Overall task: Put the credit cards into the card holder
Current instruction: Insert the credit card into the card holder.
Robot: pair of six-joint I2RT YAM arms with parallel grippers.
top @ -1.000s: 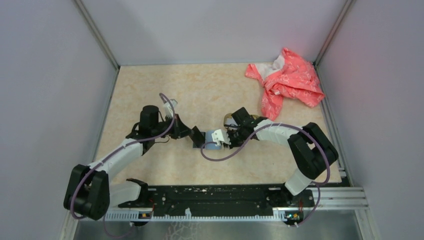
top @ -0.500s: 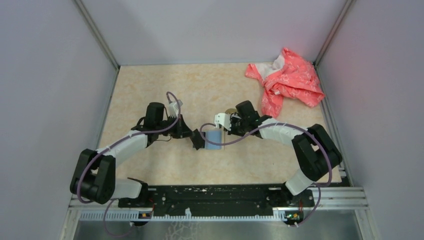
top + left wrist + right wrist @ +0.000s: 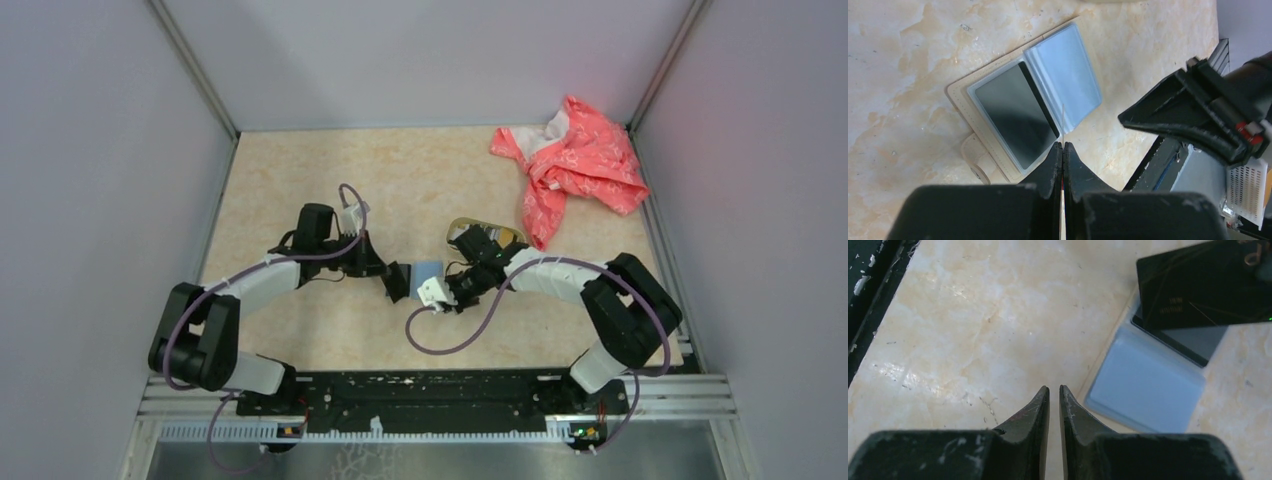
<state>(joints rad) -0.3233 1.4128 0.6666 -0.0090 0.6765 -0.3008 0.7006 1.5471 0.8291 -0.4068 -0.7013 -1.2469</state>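
Note:
The beige card holder lies open on the table, and it also shows in the top view. One clear sleeve holds a dark card with a black stripe; the pale blue sleeves beside it look empty. My left gripper is shut on a thin card, seen edge-on just above the holder's middle fold. In the right wrist view this card shows as black with gold print. My right gripper is shut and empty over bare table, on the near side of the holder.
An oval tan dish sits just behind my right wrist. A pink cloth lies at the back right corner. The right arm's black parts are close on the right of the holder. The black base rail runs along the near edge.
My right gripper rose toward the dish, then swung down to the near side of the holder. My left gripper kept its card and stayed at the holder's left edge.

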